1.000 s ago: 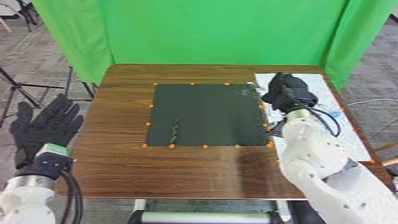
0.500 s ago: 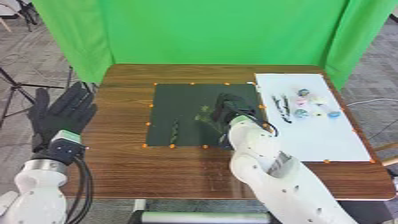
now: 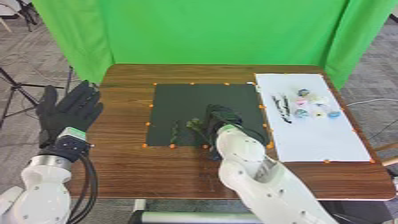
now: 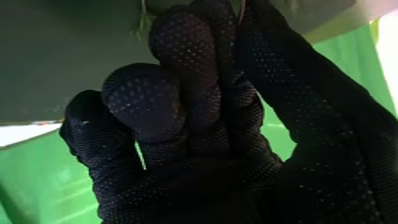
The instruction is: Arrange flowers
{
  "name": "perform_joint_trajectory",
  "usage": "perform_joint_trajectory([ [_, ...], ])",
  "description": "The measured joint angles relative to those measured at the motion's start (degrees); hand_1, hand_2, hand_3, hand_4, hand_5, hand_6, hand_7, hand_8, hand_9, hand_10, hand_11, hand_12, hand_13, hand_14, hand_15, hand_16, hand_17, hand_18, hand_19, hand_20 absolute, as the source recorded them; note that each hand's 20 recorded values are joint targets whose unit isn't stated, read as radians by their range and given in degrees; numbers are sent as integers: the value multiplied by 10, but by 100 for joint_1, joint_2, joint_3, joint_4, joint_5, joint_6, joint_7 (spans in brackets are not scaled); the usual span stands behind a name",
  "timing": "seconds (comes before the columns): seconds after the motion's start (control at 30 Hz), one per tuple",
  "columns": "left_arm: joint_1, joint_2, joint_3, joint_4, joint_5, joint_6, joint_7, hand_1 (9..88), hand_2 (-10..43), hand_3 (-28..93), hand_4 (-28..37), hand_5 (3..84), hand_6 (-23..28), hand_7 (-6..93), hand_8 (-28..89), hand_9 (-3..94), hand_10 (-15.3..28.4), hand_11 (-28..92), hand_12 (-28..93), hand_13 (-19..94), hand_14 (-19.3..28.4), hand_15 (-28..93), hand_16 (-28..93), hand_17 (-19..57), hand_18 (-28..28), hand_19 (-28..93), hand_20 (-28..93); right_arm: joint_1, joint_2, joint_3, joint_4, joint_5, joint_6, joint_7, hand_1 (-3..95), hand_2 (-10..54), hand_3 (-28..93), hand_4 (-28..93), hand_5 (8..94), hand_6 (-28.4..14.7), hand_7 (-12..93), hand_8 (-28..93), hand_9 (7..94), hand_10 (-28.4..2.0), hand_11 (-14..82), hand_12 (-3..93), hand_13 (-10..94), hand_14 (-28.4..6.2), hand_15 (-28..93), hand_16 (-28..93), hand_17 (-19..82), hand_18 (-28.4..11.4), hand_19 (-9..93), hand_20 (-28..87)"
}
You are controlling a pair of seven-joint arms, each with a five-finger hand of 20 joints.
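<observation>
- The right hand (image 3: 222, 114) pinched a leafy stem (image 3: 195, 124), leaves past its fingertips.
- Left hand (image 3: 68, 114): fingers straight.
- A loose pinch risked twisting it onto the nearby sprig (image 3: 175, 134).

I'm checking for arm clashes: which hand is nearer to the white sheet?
Right. The right hand is over the dark mat, left of the white sheet; the left hand is at the table's left edge, on the mat's far side from the sheet.

Black-gloved right hand (image 3: 224, 115) holds leafy green sprig (image 3: 195, 123) over square dark mat (image 3: 178, 102); pastel flowers (image 3: 302, 113) (small ones) on rectangular white sheet (image 3: 329, 142).
</observation>
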Motion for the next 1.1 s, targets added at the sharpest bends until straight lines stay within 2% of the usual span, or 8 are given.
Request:
perform_joint_trajectory([
  [0.23, -103, 6, 84, 56, 15, -1, -84, 243, 161, 688, -283, 402, 71, 135, -86, 300, 129, 191, 72, 182, 107, 290, -112, -50, 81, 263, 63, -114, -96, -31, 105, -69, 41, -34, 476, -83, 709, -194, 729, -22, 430, 192, 820, -135, 404, 351, 782, -107, 638, 349, 486, -240, 932, 454],
  [0.47, -116, 2, 111, 64, 15, 0, -130, 244, 160, 689, -283, 403, 72, 139, -87, 300, 129, 192, 72, 182, 107, 290, -113, -49, 81, 263, 64, -196, -96, -100, 182, -212, 638, -164, 458, -89, 696, -192, 736, -39, 320, 166, 815, -144, 394, 303, 778, -106, 632, 340, 481, -238, 932, 440],
  [0.6, -116, 1, 135, 65, 15, 0, -153, 245, 160, 688, -283, 403, 72, 140, -87, 300, 129, 193, 73, 183, 107, 290, -113, -49, 81, 263, 64, -219, -96, -108, 186, -270, 782, -206, 431, -93, 705, -192, 737, -42, 301, 156, 816, -145, 390, 299, 777, -108, 631, 338, 482, -240, 932, 441],
  [0.73, -117, 1, 160, 67, 15, 0, -153, 245, 160, 689, -283, 403, 72, 141, -88, 300, 130, 193, 74, 183, 108, 293, -111, -48, 81, 262, 63, -216, -96, -127, 177, -326, 777, -199, 388, -95, 718, -192, 735, -45, 267, 112, 817, -147, 386, 298, 777, -110, 630, 339, 481, -243, 932, 443],
  [0.83, -114, 1, 160, 67, 10, 0, -139, 245, 160, 688, -283, 403, 73, 142, -87, 299, 130, 195, 75, 182, 109, 296, -112, -49, 82, 262, 64, -207, -89, -127, 141, -319, 761, -178, 344, -95, 708, -179, 730, -45, 276, -67, 813, -149, 384, 301, 772, -113, 630, 344, 476, -246, 932, 446],
  [0.87, -109, 1, 159, 67, 9, 0, -137, 246, 159, 688, -283, 403, 74, 142, -87, 300, 130, 195, 76, 182, 109, 297, -112, -50, 83, 264, 64, -206, -83, -127, 123, -316, 756, -176, 330, -95, 700, -179, 725, -47, 271, -87, 811, -150, 383, 301, 770, -115, 631, 345, 474, -247, 932, 446],
  [1.1, -16, -13, 101, 53, 0, 4, -78, 245, 157, 689, -283, 405, 75, 145, -87, 301, 131, 199, 79, 183, 110, 300, -113, -52, 85, 269, 65, -204, 27, -128, -107, -352, 402, -219, 313, -95, 678, -183, 721, -53, 242, -89, 806, -153, 380, 299, 761, -119, 634, 342, 469, -248, 932, 441],
])
